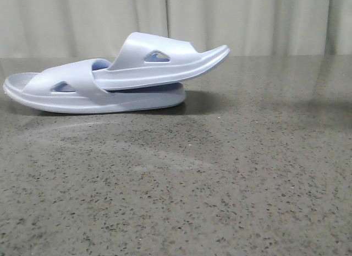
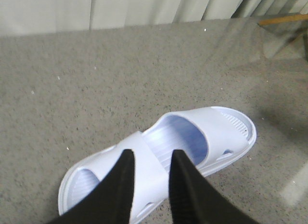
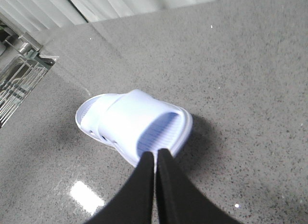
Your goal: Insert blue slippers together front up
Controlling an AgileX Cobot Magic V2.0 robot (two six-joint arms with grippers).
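Observation:
The two blue slippers lie nested at the back left of the speckled table [image 1: 220, 184]. The lower slipper [image 1: 82, 99] rests flat. The upper slipper [image 1: 165, 63] is pushed under the lower one's strap and tilts up to the right. Neither gripper shows in the front view. In the left wrist view my left gripper [image 2: 151, 159] is open and empty, its fingers apart above the lower slipper's [image 2: 77, 183] strap, with the upper slipper [image 2: 221, 130] beyond. In the right wrist view my right gripper [image 3: 155, 156] is shut and empty, short of the upper slipper's [image 3: 139, 123] end.
A pale curtain [image 1: 176, 19] hangs behind the table's far edge. A wire rack [image 3: 19, 84] stands off the table's side in the right wrist view. A wooden edge [image 2: 284, 19] shows at the far corner in the left wrist view.

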